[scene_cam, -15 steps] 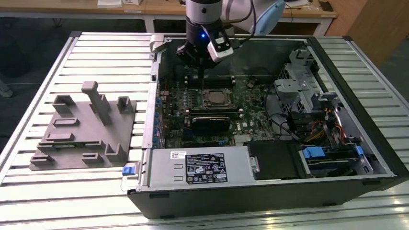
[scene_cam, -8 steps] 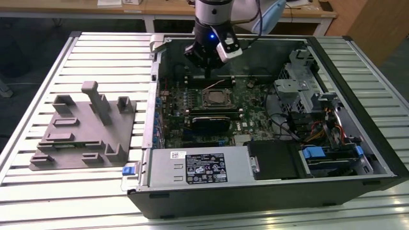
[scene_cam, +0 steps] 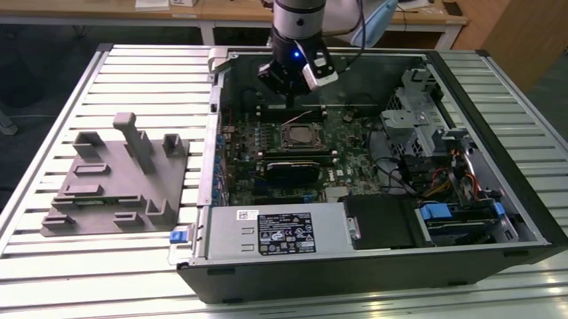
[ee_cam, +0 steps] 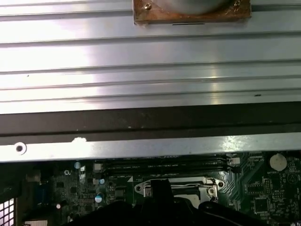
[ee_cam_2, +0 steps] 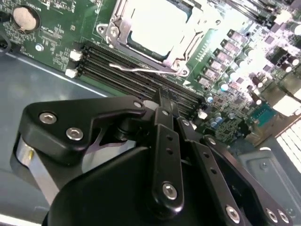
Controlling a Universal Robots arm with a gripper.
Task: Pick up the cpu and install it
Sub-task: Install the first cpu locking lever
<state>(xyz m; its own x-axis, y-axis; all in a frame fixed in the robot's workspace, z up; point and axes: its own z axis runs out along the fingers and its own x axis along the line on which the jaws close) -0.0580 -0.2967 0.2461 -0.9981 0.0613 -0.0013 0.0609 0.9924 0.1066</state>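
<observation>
In the exterior view the hand [scene_cam: 289,100] hangs inside the open computer case [scene_cam: 497,159], in the upper middle of the frame, just above the CPU socket [scene_cam: 299,135]. In the second wrist view the cpu [ee_cam_2: 157,26] lies in the socket with its pale face up. The hand is clenched. The work seems to be at the seating step, and the retention lever [ee_cam_2: 141,69] looks not yet latched

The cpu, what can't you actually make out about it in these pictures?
- Cpu in the socket: glare washes out its face; whether it is fully seated is unclear.
- Exterior view: the cpu is too small for detail.
</observation>
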